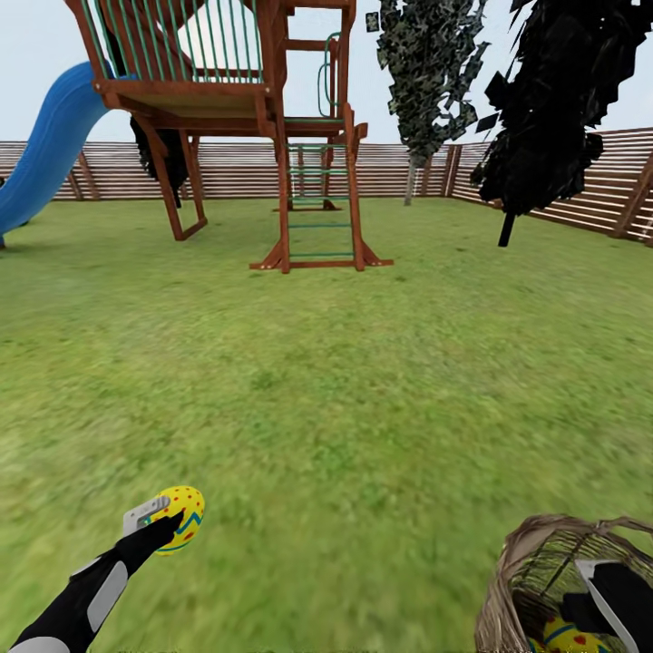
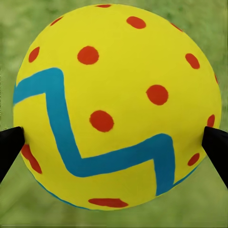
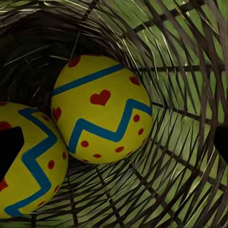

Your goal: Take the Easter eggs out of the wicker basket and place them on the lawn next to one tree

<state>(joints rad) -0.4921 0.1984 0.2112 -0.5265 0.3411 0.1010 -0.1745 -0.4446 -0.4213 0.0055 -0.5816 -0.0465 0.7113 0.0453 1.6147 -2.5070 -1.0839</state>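
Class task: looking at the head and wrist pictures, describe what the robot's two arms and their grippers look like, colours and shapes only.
The left arm is black with light grey panels. The left gripper has a light grey part and dark fingers, whose fingertips are black wedges. The right arm is black with a pale grey strip. No cables or markings are visible.

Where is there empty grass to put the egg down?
Bare lawn stretches between the left pincer, shut on an egg, and the play tower. It's crowded inside the wicker basket: the right pincer is there beside two eggs.
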